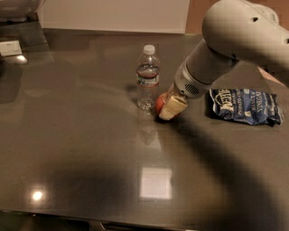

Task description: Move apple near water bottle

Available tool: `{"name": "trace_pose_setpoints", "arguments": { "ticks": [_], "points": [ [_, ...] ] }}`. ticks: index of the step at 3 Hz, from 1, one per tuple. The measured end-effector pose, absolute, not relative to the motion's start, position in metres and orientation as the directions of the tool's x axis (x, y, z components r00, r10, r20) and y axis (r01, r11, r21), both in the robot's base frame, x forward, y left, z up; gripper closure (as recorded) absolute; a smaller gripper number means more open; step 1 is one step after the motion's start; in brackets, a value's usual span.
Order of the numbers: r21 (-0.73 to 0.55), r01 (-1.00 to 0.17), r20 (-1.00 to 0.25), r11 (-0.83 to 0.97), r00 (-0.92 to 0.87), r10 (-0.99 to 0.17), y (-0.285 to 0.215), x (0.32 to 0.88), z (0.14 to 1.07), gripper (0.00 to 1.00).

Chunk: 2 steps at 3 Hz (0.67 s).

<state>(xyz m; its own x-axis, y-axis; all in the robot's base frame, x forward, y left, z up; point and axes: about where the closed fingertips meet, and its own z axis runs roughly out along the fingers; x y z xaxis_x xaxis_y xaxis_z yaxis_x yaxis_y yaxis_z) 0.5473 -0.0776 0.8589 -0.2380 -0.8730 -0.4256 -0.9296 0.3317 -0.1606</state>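
Glossy dark table point(90, 149) with bright light reflections point(156, 182), white wall point(113, 13) behind.
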Motion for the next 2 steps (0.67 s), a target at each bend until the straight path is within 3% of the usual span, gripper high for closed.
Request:
{"name": "trace_pose_setpoints", "arguments": {
  "ticks": [2],
  "points": [
    [-0.161,-0.93,-0.425,0.331,-0.237,-0.874,-0.0771,0.5469,0.8593,0.0]
  ]
}}
